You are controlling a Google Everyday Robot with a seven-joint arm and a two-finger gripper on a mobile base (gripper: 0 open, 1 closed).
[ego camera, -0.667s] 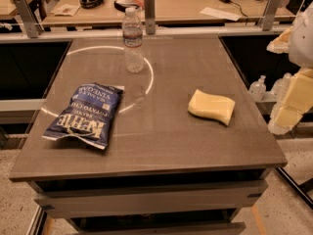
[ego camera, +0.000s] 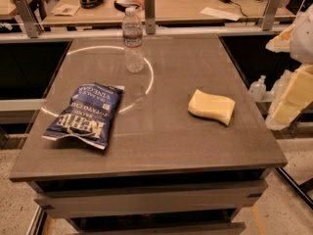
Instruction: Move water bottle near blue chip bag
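- Zero steps done: water bottle (ego camera: 132, 40) stands far left of my hand (ego camera: 289, 102), apart from blue chip bag (ego camera: 83, 114).
- Hand hangs beside the tabletop (ego camera: 195, 148); it is open and empty.

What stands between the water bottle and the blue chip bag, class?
Nothing visible: only bare table separates the water bottle and the blue chip bag. The yellow sponge lies aside, right; the claw is beyond the table's right edge.

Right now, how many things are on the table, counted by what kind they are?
water bottle: 1
chip bag: 1
sponge: 1
Total on the table: 3
The gripper is off past the table's right edge, touching none of them.
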